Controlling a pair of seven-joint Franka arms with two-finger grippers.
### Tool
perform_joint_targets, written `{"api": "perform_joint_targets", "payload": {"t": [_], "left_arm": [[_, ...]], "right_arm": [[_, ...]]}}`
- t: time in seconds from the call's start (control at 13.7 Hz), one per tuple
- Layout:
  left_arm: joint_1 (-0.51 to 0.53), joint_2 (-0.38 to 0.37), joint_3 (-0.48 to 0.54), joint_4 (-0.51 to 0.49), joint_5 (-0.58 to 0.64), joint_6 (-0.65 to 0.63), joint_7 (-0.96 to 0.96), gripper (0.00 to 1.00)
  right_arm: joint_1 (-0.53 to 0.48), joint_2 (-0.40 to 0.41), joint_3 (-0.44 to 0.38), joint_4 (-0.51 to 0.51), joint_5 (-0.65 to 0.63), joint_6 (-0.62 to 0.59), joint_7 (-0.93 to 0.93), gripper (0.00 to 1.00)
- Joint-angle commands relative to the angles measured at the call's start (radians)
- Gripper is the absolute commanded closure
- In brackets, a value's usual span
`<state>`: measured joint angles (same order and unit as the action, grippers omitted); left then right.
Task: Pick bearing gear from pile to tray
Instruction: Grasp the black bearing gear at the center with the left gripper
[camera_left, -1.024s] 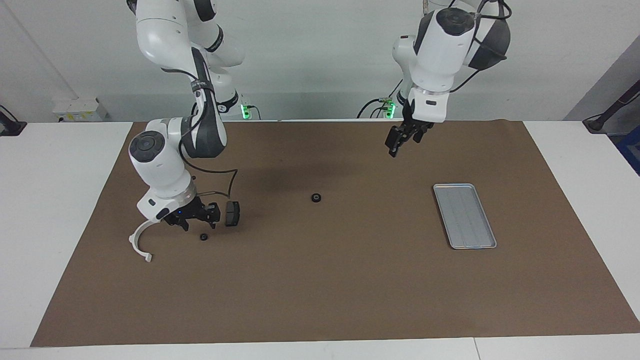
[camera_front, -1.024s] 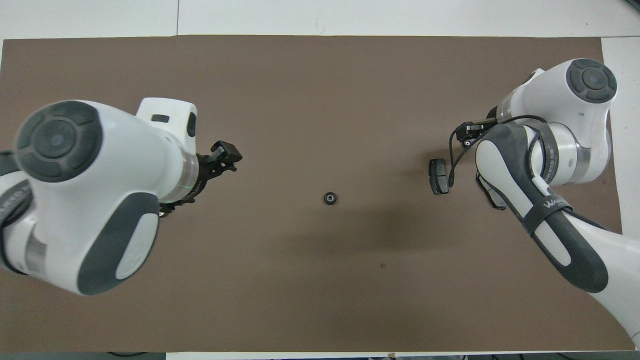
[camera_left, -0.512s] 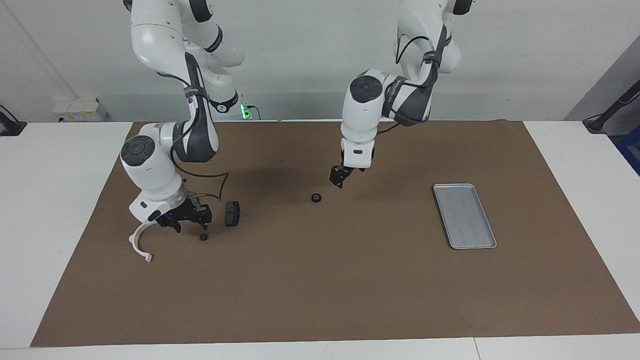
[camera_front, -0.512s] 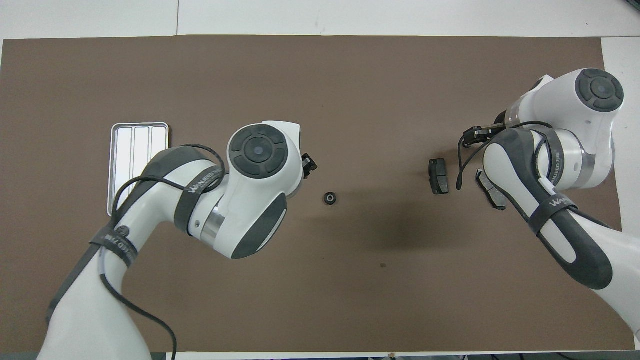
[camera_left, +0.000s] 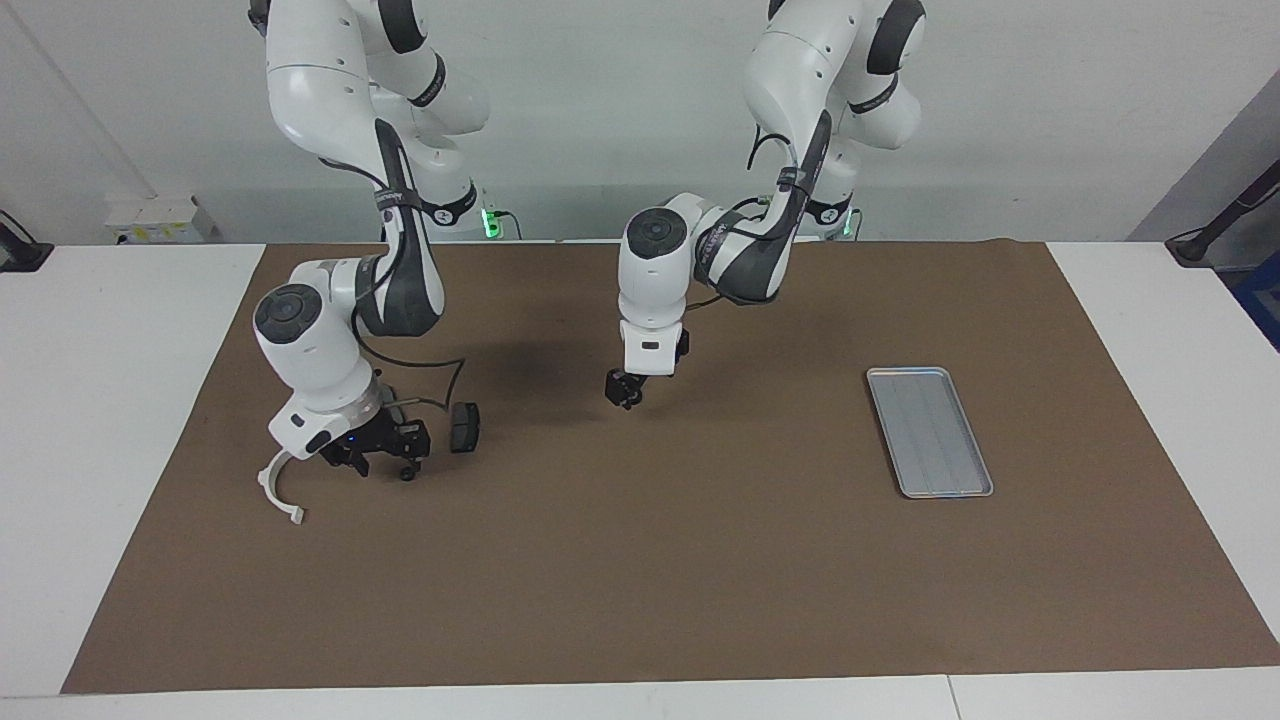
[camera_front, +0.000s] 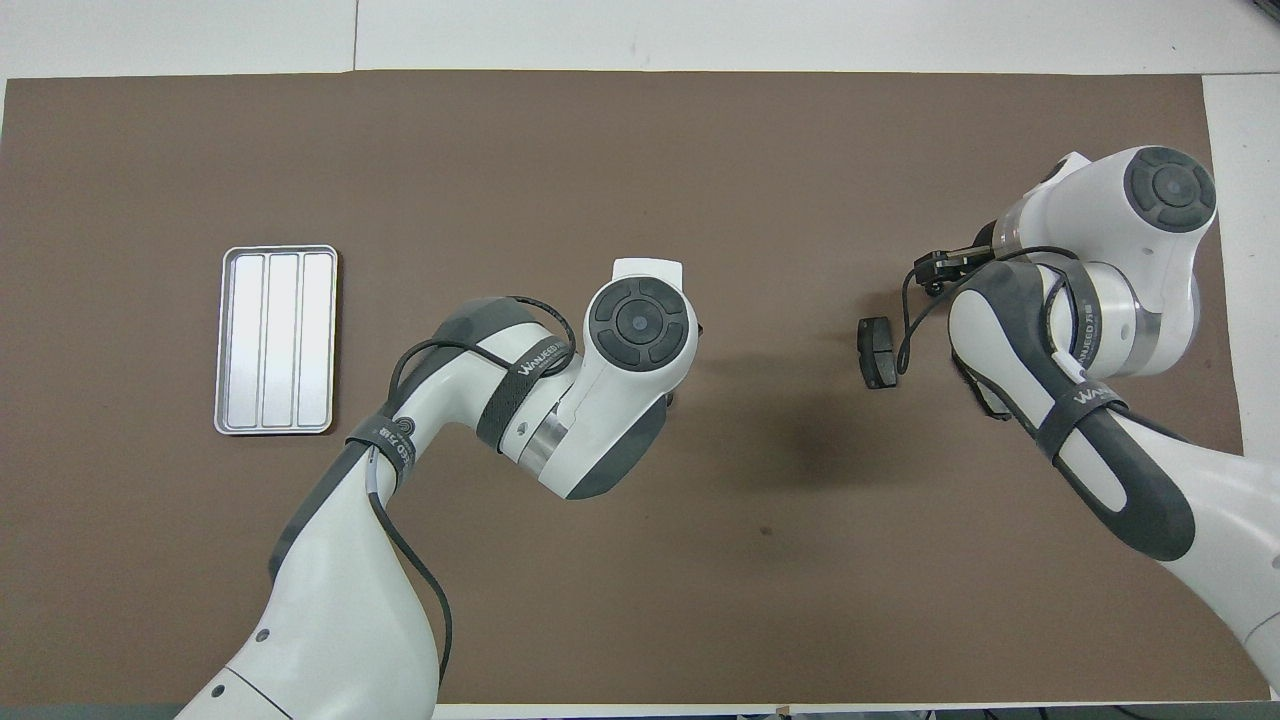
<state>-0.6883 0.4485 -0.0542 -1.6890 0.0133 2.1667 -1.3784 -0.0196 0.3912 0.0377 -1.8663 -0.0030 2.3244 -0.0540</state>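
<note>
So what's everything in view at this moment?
Table: 1, white, under everything.
Mat: 1, brown, on the table.
Tray: 1, silver, toward the left arm's end.
Brake pads: 2 seen, dark grey, toward the right arm's end.
Half-ring: 1, white, farther from the robots than the pads.
Round piece: 1, black, small, beside the pads.
Left claw: open, low over mid-mat.
Right claw: low beside the pads.

"WANJEED" on left arm's strap (camera_front: 519, 372); same word on right arm's strap (camera_front: 1083, 399)
</note>
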Motion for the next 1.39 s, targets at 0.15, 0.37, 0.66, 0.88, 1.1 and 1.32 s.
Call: {"api": "perform_joint_targets", "payload": {"t": [0.15,0.37,0.66,0.88,1.1,1.32], "left_arm": [[-0.039,0.006,0.016,-0.061,0.020,0.053,-0.018,0.00],[-0.037,0.012,0.017,-0.077,0.020,0.087,-0.018,0.00],[-0.053,0.045,0.023,-0.037,0.020,0.025,-0.018,0.00],[-0.054,0.059,0.024,-0.026,0.019,0.044,-0.019,0.00],[-0.060,0.062,0.024,-0.026,0.019,0.061,-0.022,0.00],[-0.069,0.062,0.024,-0.038,0.020,0.073,-0.031,0.06]], "right_arm": [[-0.003,0.023,0.008,-0.004,0.021,0.032,-0.029,0.19],[-0.003,0.032,0.008,-0.005,0.021,0.033,-0.032,0.19],[-0.003,0.041,0.008,-0.008,0.021,0.059,-0.033,0.21],[-0.002,0.041,0.008,-0.011,0.021,0.059,-0.033,0.31],[0.001,0.044,0.008,-0.011,0.021,0.061,-0.033,0.38],[0.009,0.044,0.008,-0.011,0.021,0.049,-0.035,0.38]]}}
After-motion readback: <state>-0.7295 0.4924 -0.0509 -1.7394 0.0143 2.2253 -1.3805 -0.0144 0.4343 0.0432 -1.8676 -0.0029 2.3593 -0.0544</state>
